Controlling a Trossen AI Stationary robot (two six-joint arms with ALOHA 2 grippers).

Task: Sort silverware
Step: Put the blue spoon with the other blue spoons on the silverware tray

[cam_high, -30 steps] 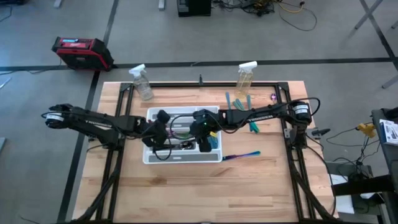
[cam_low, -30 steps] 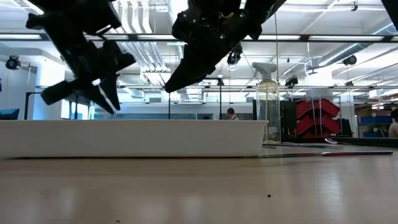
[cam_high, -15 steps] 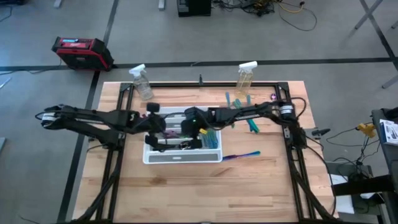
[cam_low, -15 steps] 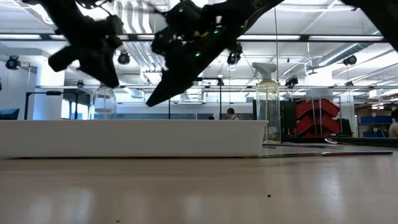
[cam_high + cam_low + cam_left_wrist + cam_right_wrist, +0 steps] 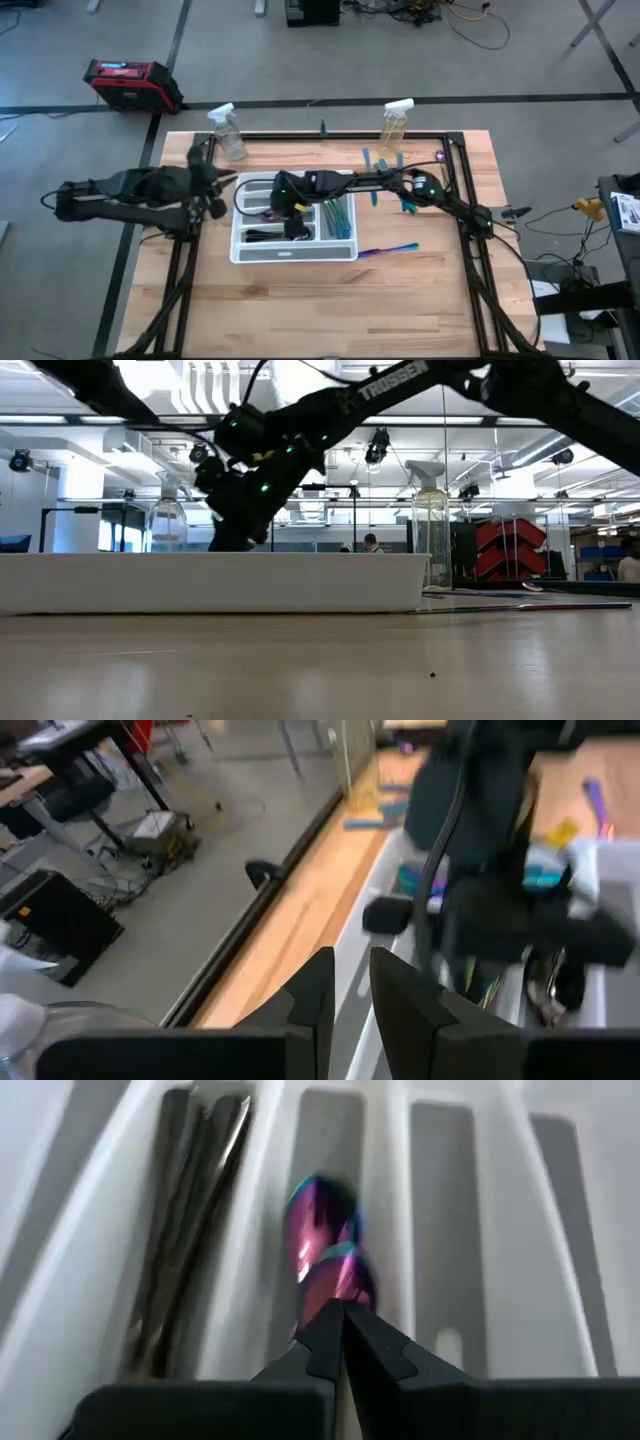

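Over the white tray (image 5: 240,250), right hand (image 5: 292,213) has moved leftward, fingers now pressed together.

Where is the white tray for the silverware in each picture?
High view: white tray sits mid-table, with the right gripper over it.
Low view: its long white wall runs across the left and middle.
Left wrist view: its white rim shows beside the table edge.
Right wrist view: its dividers fill the picture.
Shared landmark: the right arm's gripper, reaching into the tray.
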